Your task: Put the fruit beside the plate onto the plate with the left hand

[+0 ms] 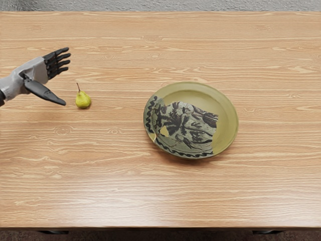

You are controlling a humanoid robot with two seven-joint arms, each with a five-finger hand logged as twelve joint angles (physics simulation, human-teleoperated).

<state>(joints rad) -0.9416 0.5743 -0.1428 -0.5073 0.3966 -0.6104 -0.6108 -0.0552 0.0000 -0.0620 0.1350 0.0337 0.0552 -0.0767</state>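
Pear [83,100] sits near left hand [40,71], forearm [9,87] cropped.

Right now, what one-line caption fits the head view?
Open left hand hovers left of the pear, which lies apart from the patterned plate.

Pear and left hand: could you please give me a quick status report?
Left hand open, fingers spread, beside pear, not touching. Pear on table, left of plate. Nothing between them. Right hand out of view.

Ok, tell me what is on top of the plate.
Nothing lies on the plate; only its dark printed pattern shows. The pear sits apart on the table. The table under the plate is hidden.
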